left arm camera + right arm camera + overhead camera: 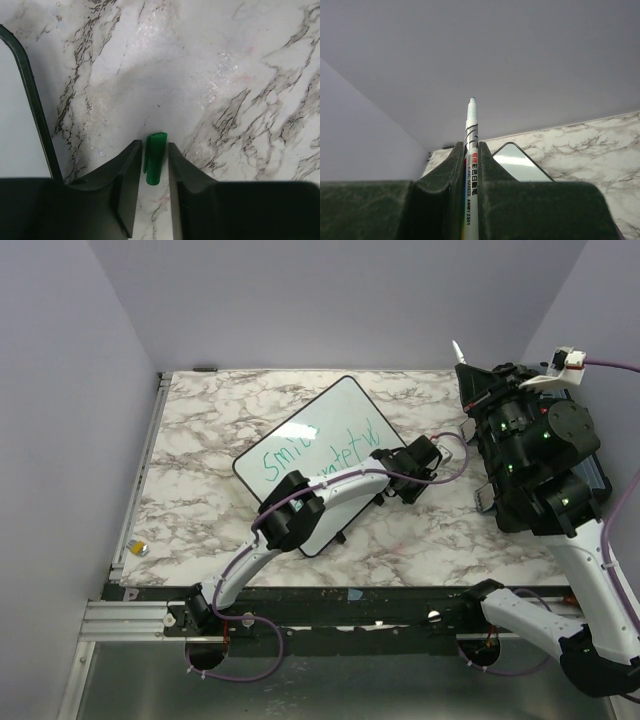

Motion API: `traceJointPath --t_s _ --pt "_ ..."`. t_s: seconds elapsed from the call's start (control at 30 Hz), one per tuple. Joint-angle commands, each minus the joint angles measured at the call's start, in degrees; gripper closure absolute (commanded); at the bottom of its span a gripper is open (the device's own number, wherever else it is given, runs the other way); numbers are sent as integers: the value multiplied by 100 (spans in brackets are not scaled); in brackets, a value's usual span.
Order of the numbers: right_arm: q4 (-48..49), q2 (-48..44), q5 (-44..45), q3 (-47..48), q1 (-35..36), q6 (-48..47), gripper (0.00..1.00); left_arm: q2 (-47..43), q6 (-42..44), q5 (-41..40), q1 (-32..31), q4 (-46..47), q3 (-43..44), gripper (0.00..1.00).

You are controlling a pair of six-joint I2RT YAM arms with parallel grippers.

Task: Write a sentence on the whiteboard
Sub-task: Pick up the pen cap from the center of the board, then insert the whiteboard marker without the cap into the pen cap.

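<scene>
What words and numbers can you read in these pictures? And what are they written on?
"Smile": top line of the green handwritten sentence on the whiteboard.
Second green line: looks like "grate...", the rest partly hidden and not readable.
"AWMY 2301": printed along the marker.
Red characters and tiny print above that on the marker: too small to read.

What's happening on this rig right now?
The sentence is on the whiteboard in green, roughly "Smile" over "grateful". The right claw is shut on the uncapped marker, raised off the table with the tip up. The left claw is low over the marble beside the board, its fingers closely flanking the green cap; I can't tell whether they pinch it. Capping probably comes next.
</scene>
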Motion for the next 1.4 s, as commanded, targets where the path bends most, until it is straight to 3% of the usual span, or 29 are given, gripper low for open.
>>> traceJointPath --t_s 0.0,0.2,0.77,0.93,1.0,1.07,1.37 --pt "72 -68 -96 -9 -18 43 99 276 -75 -123 -53 -211 107 79" --pt "63 -69 -72 -41 -22 27 99 87 -172 -115 -53 -62 -167 100" --pt "519 -396 -276 -413 -20 110 99 -2369 -1030 1509 -44 1899 -1892 100" --pt "586 -474 -261 -427 -16 124 99 -3138 -1090 1517 14 2268 -2351 93" --pt "626 -495 -264 -433 -16 126 99 -3462 -1144 1472 66 2422 -2582 100" --pt "656 -498 -293 -440 -18 109 99 -3782 -1328 1223 140 2481 -2766 100" --pt "969 -425 -931 -634 -17 -91 99 -5124 -3143 9 806 2399 -3522 100"
